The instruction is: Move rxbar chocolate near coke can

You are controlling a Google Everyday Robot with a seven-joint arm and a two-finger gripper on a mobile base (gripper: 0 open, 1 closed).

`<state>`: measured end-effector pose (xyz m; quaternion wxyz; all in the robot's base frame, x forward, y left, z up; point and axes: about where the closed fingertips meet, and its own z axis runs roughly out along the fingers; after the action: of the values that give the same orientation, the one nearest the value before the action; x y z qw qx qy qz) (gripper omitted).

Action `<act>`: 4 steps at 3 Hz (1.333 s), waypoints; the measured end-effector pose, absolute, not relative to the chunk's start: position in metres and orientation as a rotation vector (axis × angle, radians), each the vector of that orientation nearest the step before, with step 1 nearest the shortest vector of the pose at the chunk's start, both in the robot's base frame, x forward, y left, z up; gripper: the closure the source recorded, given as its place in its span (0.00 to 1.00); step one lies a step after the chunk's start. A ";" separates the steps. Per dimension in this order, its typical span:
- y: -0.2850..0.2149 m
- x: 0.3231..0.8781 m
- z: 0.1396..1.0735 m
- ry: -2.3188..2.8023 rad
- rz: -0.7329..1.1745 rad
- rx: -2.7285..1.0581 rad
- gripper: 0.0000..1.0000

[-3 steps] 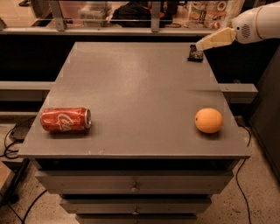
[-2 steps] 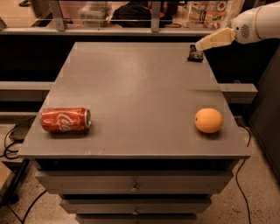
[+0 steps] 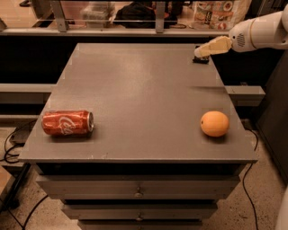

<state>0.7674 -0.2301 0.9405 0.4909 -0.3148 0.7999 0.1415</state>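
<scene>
The coke can (image 3: 67, 123) lies on its side near the front left of the grey table (image 3: 135, 85). The rxbar chocolate (image 3: 201, 59) is a small dark bar at the far right corner of the table, mostly covered by my gripper. My gripper (image 3: 200, 53) reaches in from the right on a white arm, its pale fingers well above the table top.
A round orange (image 3: 214, 123) sits at the front right of the table. Drawers (image 3: 137, 191) run below the front edge. Cables (image 3: 11, 143) trail on the floor at left. A shelf with packages (image 3: 211, 9) stands behind the table.
</scene>
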 end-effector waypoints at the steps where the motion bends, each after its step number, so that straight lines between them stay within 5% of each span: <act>1: -0.224 0.787 0.918 1.942 0.351 -0.781 0.00; 4: -0.233 0.854 0.849 1.941 0.418 -0.580 0.00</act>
<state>0.8537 -0.2335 0.8488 0.5111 -0.2410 0.8065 0.1736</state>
